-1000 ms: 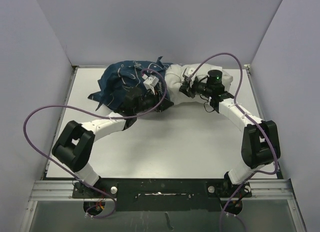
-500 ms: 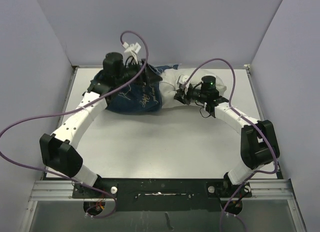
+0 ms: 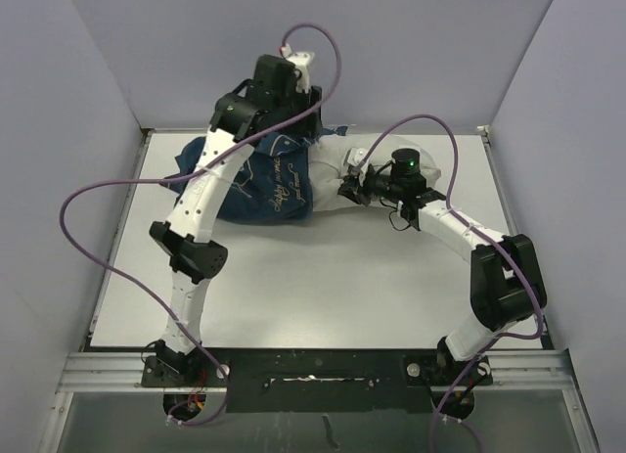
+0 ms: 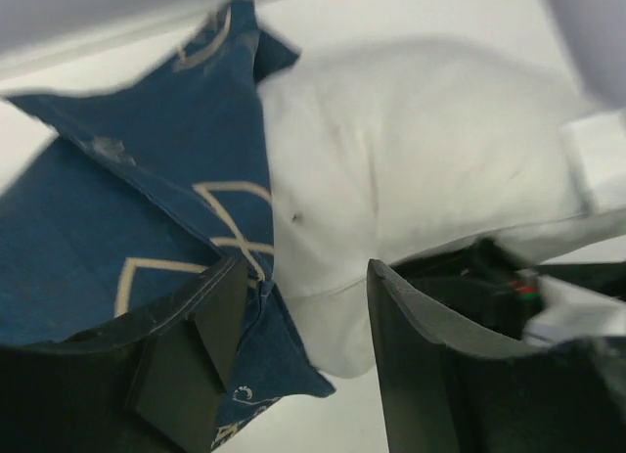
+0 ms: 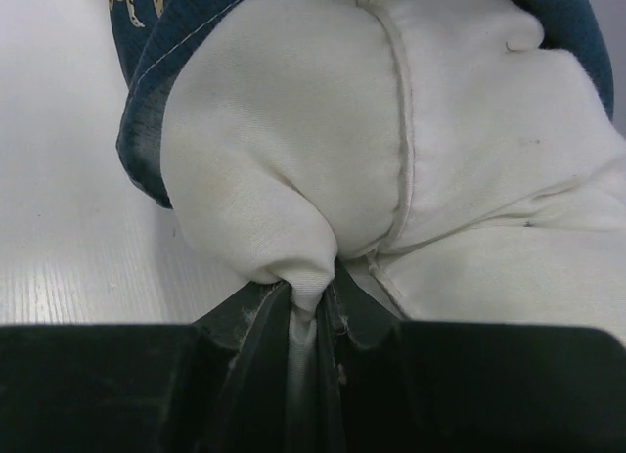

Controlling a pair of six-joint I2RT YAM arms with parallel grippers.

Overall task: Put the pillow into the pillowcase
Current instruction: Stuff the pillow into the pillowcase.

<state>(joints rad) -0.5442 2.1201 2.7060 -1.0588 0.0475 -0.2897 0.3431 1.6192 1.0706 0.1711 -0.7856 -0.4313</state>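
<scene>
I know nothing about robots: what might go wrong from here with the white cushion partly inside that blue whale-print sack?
The right gripper pinches only a small fold of the soft white stuffed pillow; that fold might slip free. The left gripper hangs open, holding nothing, so the navy-blue whale-print fabric pillowcase lies loose and may slide back off.

Left arm (image 3: 203,184) raised, left claw (image 4: 305,277) parted, right claw (image 5: 311,289) pinched tight
</scene>
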